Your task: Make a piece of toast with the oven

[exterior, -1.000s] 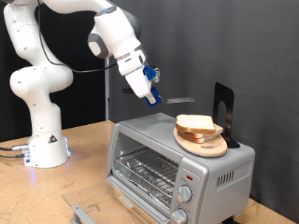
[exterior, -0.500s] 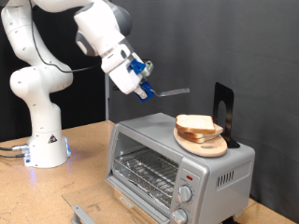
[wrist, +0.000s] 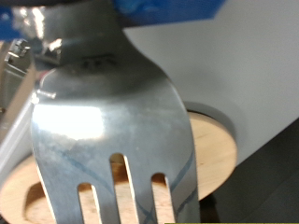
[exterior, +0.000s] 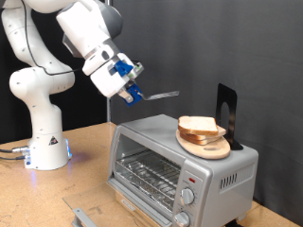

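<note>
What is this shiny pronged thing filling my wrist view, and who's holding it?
Observer: A metal spatula. The arm's blue-fingered tool grips its handle in mid-air above the silver oven, towards the exterior view's left.
Operator: And that wooden disc behind it?
Observer: A round plate sitting on top of the oven, with bread slices stacked on it.
Operator: Anything inside the oven?
Observer: Only its wire rack shows; no bread in there.

A round wooden plate (exterior: 207,145) is sitting on a silver top beside an upright black stand (exterior: 226,115) — a metal spatula (exterior: 159,95) with slotted blade is hanging in the air, well apart, toward the exterior view's left — wooden table (exterior: 85,175) lying below
</note>
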